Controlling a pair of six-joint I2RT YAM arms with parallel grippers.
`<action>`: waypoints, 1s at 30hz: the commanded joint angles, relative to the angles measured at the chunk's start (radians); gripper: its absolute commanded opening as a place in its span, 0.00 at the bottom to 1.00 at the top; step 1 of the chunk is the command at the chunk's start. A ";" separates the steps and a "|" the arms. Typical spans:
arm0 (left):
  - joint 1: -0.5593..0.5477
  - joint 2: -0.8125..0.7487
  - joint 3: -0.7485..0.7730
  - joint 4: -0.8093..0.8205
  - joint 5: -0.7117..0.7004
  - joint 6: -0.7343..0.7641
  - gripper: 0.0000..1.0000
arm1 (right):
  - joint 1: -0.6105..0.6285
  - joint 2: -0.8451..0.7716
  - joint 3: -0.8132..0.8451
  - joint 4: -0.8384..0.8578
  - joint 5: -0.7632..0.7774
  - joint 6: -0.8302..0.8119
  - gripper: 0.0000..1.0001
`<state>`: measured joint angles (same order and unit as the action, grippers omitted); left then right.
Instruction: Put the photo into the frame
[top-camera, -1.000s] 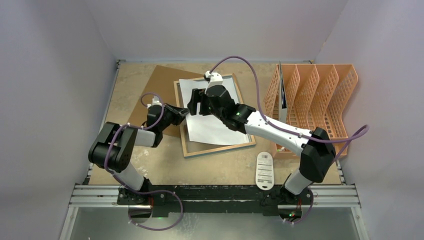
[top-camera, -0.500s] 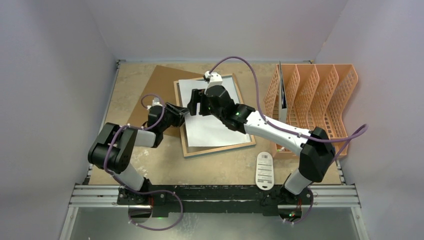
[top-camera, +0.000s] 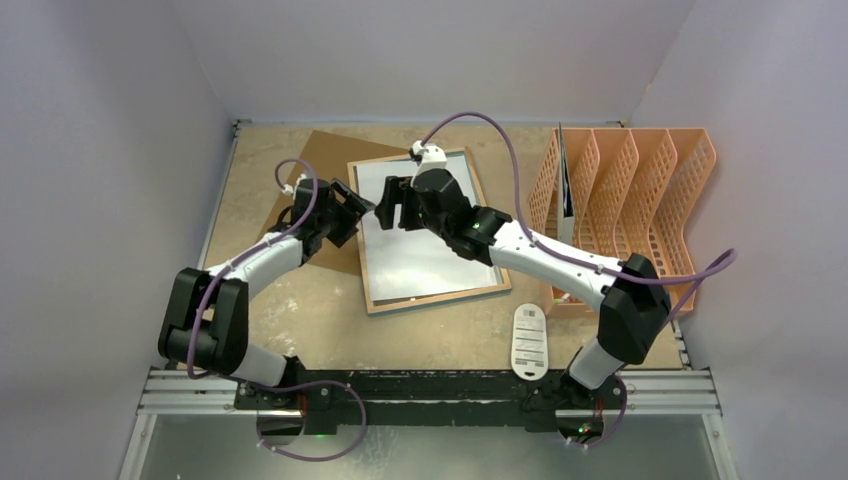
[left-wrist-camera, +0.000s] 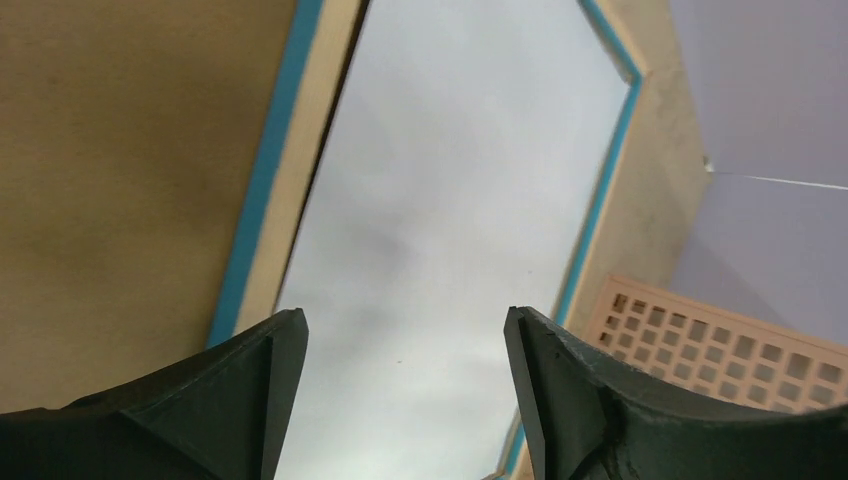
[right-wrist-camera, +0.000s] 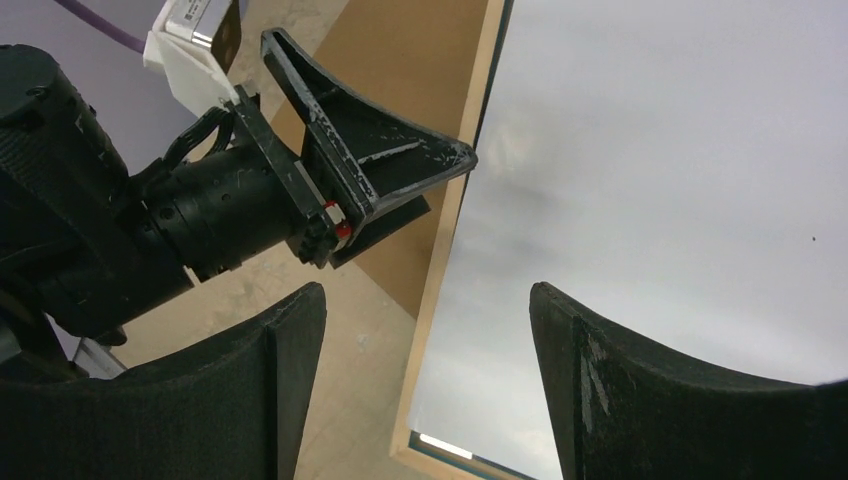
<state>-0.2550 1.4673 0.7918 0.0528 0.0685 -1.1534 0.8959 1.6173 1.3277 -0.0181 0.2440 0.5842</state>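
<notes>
The frame (top-camera: 440, 297) lies flat in the middle of the table, light wood side up. The photo (top-camera: 425, 245) rests inside it with its plain white back up. My left gripper (top-camera: 352, 203) hovers open at the frame's left border, holding nothing. My right gripper (top-camera: 386, 205) stands open just right of it, over the photo's upper left part. In the left wrist view the open gripper (left-wrist-camera: 405, 390) looks along the photo (left-wrist-camera: 470, 200) and the blue-edged frame (left-wrist-camera: 265, 190). In the right wrist view the open gripper (right-wrist-camera: 428, 390) straddles the frame's wood border (right-wrist-camera: 440, 290) beside the photo (right-wrist-camera: 680, 180).
A brown backing board (top-camera: 315, 165) lies under the frame's left side, reaching toward the back left. An orange slotted file rack (top-camera: 640, 200) stands at the right. A white remote-like device (top-camera: 530, 340) lies near the front edge. The two grippers sit very close together.
My left gripper has opened, let go of the photo's left edge and moved farther from the base. The photo, skewed across the frame before, now lies flat inside it. The right arm barely moved.
</notes>
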 joint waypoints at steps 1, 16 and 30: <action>0.017 -0.022 0.049 -0.223 -0.046 0.114 0.76 | -0.006 0.009 0.033 0.001 -0.010 0.032 0.77; 0.056 -0.025 -0.044 -0.089 0.242 0.196 0.53 | -0.008 0.017 0.022 0.007 -0.018 0.045 0.76; 0.057 -0.017 -0.088 -0.113 0.294 0.238 0.32 | -0.010 0.208 0.114 -0.030 -0.247 -0.044 0.72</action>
<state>-0.1989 1.4582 0.7261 -0.0856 0.2955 -0.9432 0.8890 1.7790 1.3712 -0.0242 0.1150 0.5903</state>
